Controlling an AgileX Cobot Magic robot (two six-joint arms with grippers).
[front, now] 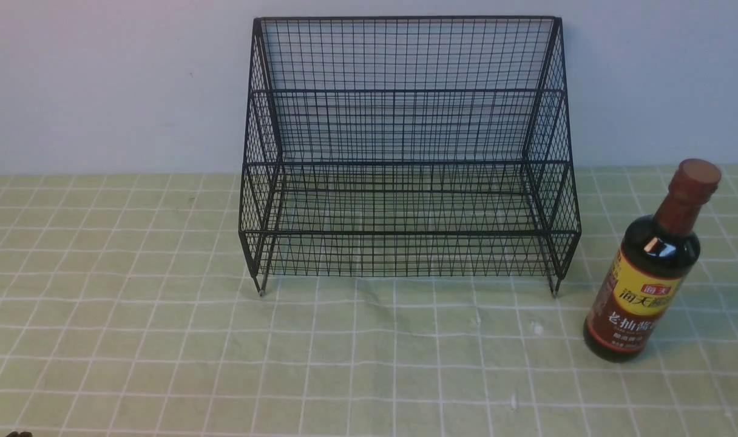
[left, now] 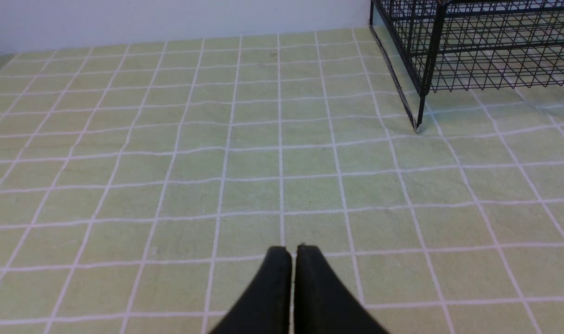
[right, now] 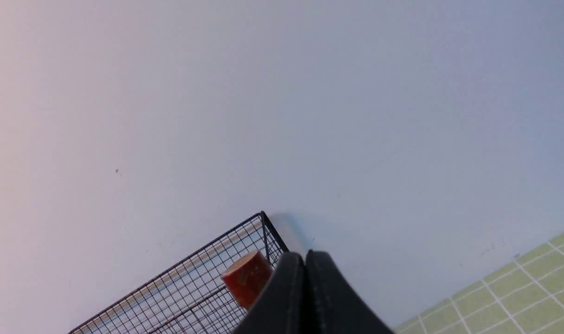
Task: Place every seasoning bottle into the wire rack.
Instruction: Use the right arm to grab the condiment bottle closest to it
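The seasoning bottle (front: pixel 651 267), dark brown with a reddish-brown cap and a yellow-and-maroon label, stands on the cloth just right of the wire rack (front: pixel 405 158). The black mesh rack stands at the back middle against the wall and holds nothing. My left gripper (left: pixel 293 250) is shut and empty, low over the cloth, with the rack's front left leg (left: pixel 419 111) ahead of it. My right gripper (right: pixel 305 255) is shut and empty; the bottle's cap (right: pixel 247 278) and the rack's top corner (right: pixel 245 260) show just beyond it. Neither gripper shows in the front view.
A green cloth with a white grid (front: pixel 162 340) covers the table. A pale wall (front: pixel 102 79) stands right behind the rack. A small dark thing (front: pixel 18 434) peeks in at the front left edge.
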